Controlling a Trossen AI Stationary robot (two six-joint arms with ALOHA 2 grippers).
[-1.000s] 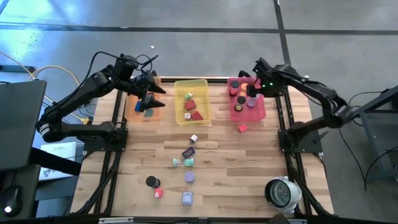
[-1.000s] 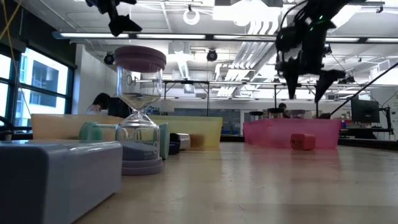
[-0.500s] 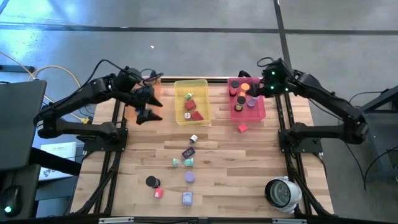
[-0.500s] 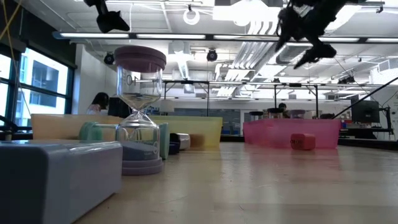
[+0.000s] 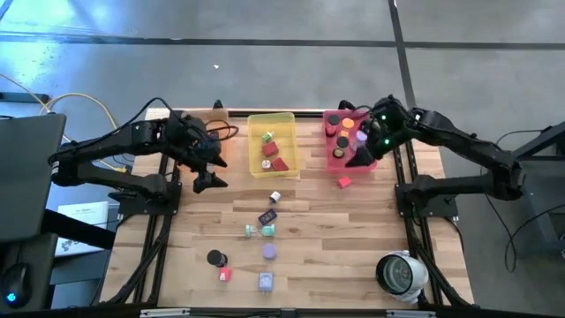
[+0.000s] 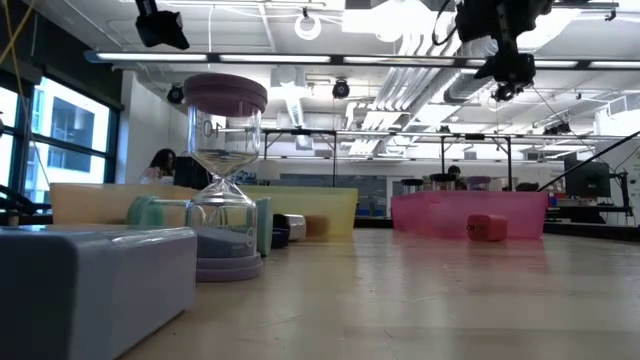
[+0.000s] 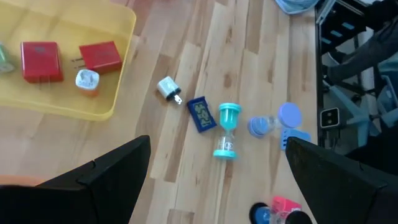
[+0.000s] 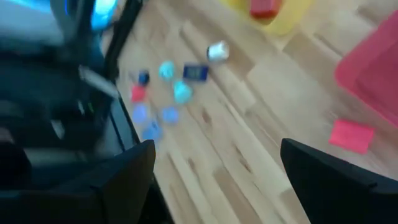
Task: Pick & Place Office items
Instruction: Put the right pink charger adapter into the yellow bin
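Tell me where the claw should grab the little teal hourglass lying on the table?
Probably around its thin clear middle, coming straight down from above. The teal hourglass lies on its side on the wooden table, so its narrow waist faces up between the two wider teal caps. The dark blue rectangle lies close beside it, so the open left claw should straddle the waist carefully.

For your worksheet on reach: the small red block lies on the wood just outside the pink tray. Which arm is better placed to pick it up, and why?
Probably the right. Its open right gripper hovers over the pink tray, beside the red block. The open left gripper is across the table, beyond the yellow tray.
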